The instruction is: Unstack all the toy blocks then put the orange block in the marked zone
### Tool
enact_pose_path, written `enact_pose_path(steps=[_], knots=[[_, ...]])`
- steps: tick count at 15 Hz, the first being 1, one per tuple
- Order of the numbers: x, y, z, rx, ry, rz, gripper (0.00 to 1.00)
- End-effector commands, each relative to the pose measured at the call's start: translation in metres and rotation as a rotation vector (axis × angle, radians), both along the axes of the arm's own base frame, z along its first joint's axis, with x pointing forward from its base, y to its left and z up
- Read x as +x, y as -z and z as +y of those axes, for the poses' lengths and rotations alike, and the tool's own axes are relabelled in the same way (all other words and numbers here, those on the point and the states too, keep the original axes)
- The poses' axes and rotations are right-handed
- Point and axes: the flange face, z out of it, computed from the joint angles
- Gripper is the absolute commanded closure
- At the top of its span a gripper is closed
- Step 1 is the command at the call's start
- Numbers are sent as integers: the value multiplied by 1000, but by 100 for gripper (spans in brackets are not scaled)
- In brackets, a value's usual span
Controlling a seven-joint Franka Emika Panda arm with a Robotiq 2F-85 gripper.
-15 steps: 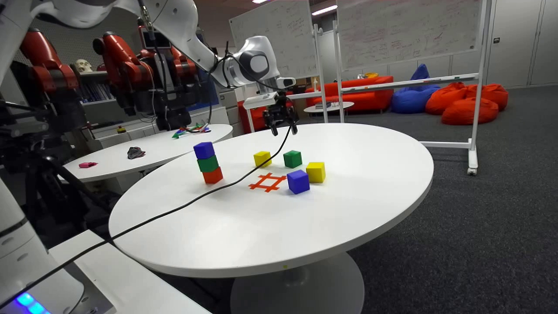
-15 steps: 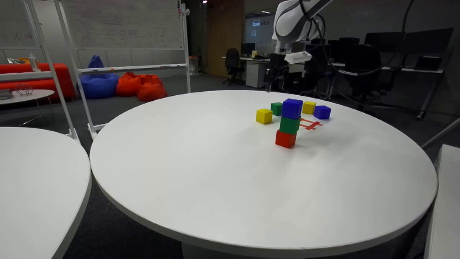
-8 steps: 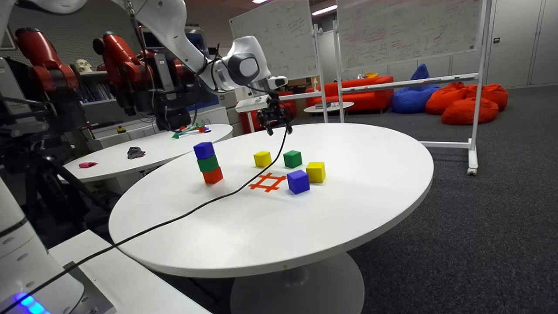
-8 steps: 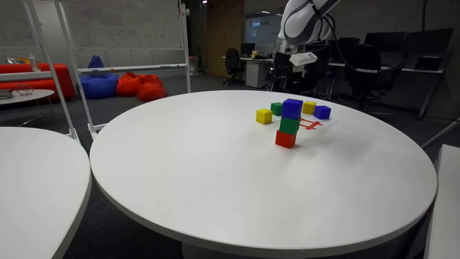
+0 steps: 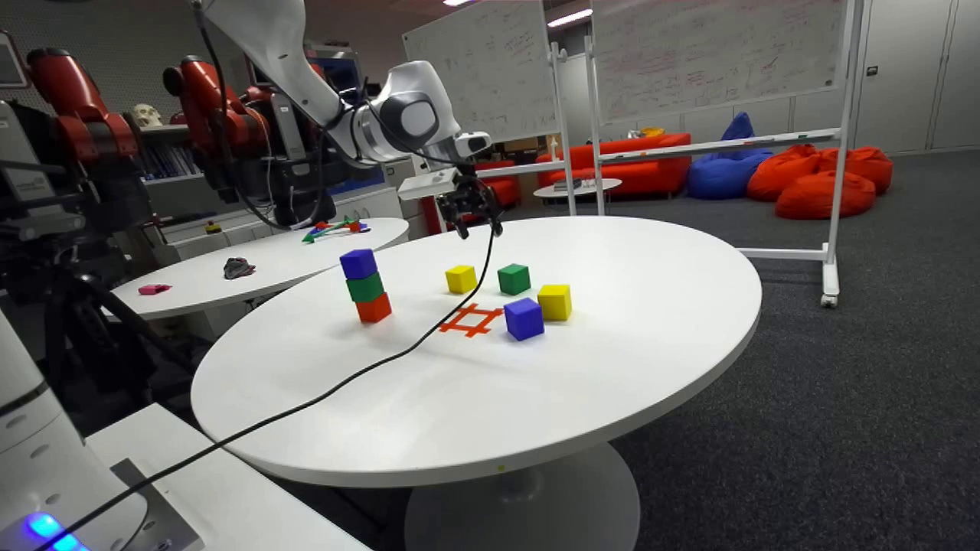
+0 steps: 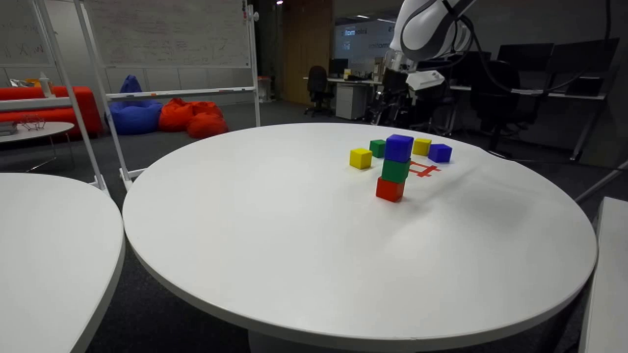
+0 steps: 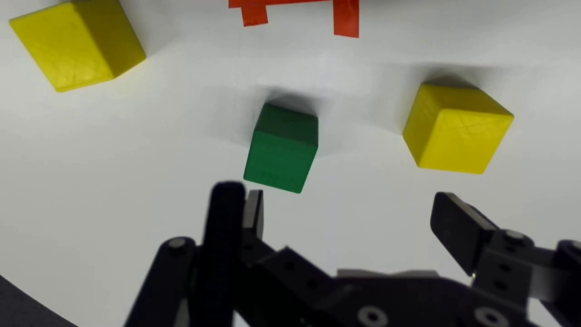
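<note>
Jaws spread wide on bare air, a robot's gripper point(image 7: 348, 210) hangs over a round white table point(image 5: 597, 375). In an exterior view, the blue block point(image 5: 358, 264) that probably must come off first sits between eight and nine o'clock from the gripper, topping a green block point(image 5: 365, 288), with the orange block point(image 5: 374, 308) at the bottom; the three rise upright, each a cube with no long axis. The marked zone point(image 5: 470, 321) lies bare at three o'clock from the orange block. Nearer the gripper, in the wrist view, are a loose green block point(image 7: 282, 152), between ten and eleven o'clock, and a loose yellow block point(image 7: 460, 134), toward two. From these angles, the gripper's height against the blue block is hard to judge.
</note>
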Motion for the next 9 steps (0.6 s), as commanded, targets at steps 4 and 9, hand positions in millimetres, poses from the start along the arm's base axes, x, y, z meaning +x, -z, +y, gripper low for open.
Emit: enact_pose_path(steps=[4, 9], knots=[[-2, -2, 6, 3, -17, -4, 0], [-16, -6, 26, -22, -32, 0, 0]])
